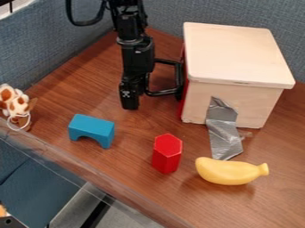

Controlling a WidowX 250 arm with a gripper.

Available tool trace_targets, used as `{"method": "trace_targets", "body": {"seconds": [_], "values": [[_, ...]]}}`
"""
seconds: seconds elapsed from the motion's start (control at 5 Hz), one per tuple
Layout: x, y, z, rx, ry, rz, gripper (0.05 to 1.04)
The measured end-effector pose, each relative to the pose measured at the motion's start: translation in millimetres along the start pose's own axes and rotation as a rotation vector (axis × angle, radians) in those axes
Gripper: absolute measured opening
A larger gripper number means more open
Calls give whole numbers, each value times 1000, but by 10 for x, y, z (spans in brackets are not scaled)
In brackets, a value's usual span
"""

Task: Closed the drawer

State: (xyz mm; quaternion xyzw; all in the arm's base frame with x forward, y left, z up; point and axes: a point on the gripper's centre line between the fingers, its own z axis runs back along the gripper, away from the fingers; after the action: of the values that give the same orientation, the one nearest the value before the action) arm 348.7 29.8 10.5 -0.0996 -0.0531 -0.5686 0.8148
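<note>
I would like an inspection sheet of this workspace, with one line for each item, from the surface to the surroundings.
Surface: brown wood-grain table, no spill or damage seen.
Job's things: pale wooden box with red drawer front facing the arm; the front looks flush, but a narrow gap cannot be ruled out.
Clutter: blue arch-shaped block, upright red hexagonal block, yellow toy banana, spotted toy animal at the left edge.
Gripper: black gripper hangs beside the drawer front.
Cables: black cable loops beside the upper arm.
Surroundings: blue-grey fabric panels behind; silver tape runs from box to table.
</note>
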Motion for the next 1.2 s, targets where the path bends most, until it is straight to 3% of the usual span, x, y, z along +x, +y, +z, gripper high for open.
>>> {"method": "trace_targets", "body": {"seconds": [0.4, 0.8, 1.0, 1.2], "values": [[-35, 7, 19, 1, 25, 36, 999], [-410, 70, 649, 162, 113, 373, 999], [-445, 24, 900, 183, 99, 482, 999], [-504, -67, 1051, 165, 55, 614, 999]]}}
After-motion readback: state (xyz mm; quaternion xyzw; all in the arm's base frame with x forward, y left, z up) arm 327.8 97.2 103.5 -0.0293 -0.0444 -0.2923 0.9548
